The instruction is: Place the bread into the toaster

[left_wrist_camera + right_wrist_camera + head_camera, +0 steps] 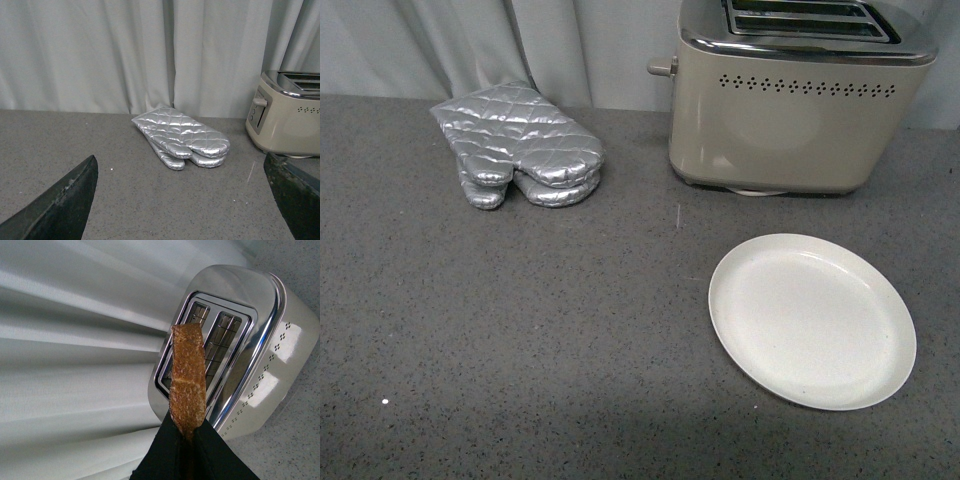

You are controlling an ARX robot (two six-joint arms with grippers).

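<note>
The beige toaster with a chrome top stands at the back right of the grey counter; its two slots show empty in the right wrist view. My right gripper is shut on the bread, held edge-on by its dark crust above the toaster's slots. Neither the bread nor the right gripper shows in the front view. My left gripper is open and empty, well above the counter, facing the mitts, with the toaster at its far side.
Silver quilted oven mitts lie at the back left, also in the left wrist view. A round white plate, empty, sits in front of the toaster. A pale curtain hangs behind the counter.
</note>
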